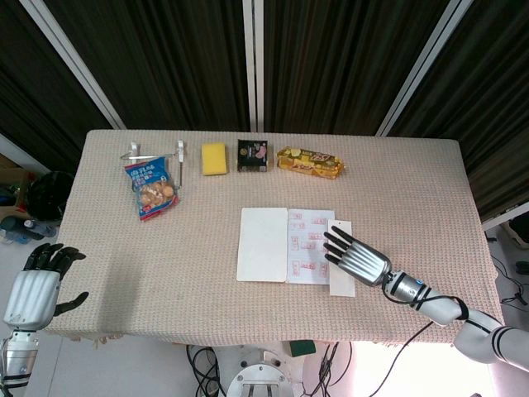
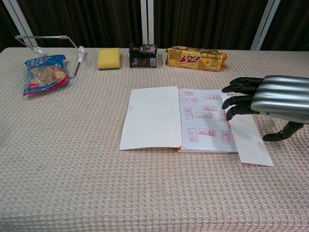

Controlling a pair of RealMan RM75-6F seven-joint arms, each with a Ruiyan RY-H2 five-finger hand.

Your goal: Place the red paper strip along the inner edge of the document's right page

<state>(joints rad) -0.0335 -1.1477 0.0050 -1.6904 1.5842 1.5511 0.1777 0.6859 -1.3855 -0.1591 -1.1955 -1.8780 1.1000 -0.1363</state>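
The document (image 2: 181, 118) lies open at counter (image 1: 430, 190) centre, blank left page, stamped right page (image 2: 205, 121). A pale strip (image 2: 248, 137) is seen at the 3 o'clock edge of the right page, partly overlapping it; it reads white here, so whether it is the red paper strip cannot be told. The right hand (image 2: 270, 101) hovers over the strip's far end, fingers (image 2: 236, 100) slightly spread and curled downward, nothing held. The left hand (image 1: 37, 281) is idle off the counter at 8 o'clock, fingers apart and empty. Risks judged: flat paper resists pinching, so fingertip pressure may skid the strip or drag the page; the unweighted document may shift or close; the strip may land askew of the spine.
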